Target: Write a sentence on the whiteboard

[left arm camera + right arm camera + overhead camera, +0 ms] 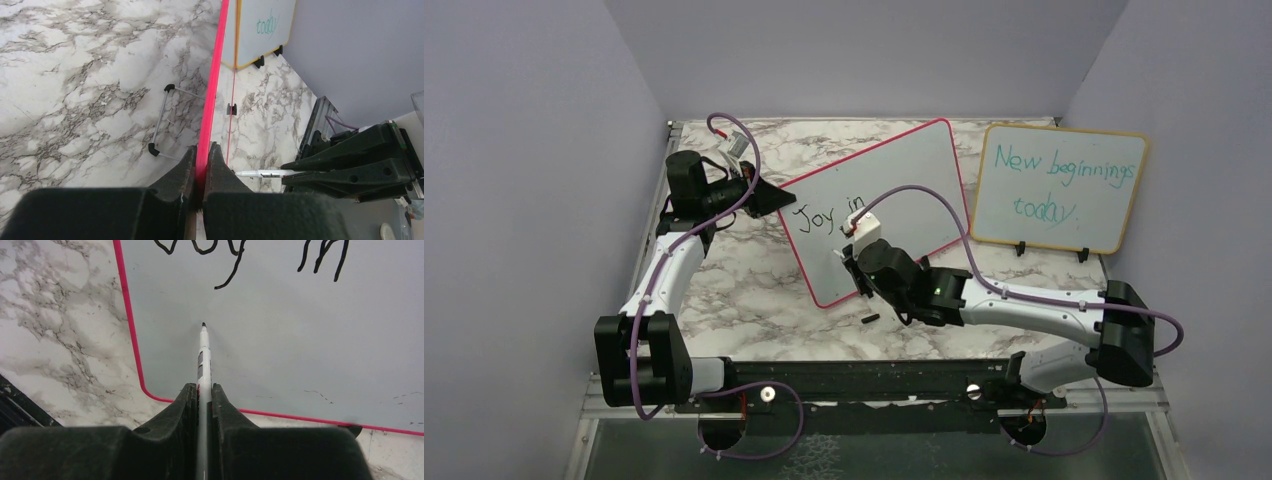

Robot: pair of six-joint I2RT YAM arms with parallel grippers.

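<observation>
The large rectangular white board with a thin red-pink frame (914, 160) sits askew near the middle of the marbled grey-white worktop (744, 290). It bears black marker handwriting (827, 213) reading "Joy in". The left tool (202, 149) pinches the board's frame edge. The right tool (203, 386) pinches a slim white marker (203, 347), whose black tip points at the blank surface beneath the words.

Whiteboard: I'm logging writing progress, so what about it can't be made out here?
- Top external: the right gripper covers the whiteboard just below the sentence.
- Right wrist: the upper edge cuts off the letter tops; whether the marker touches is unclear.
- Left wrist: the whiteboard shows edge-on in the left gripper, its face unseen.
</observation>
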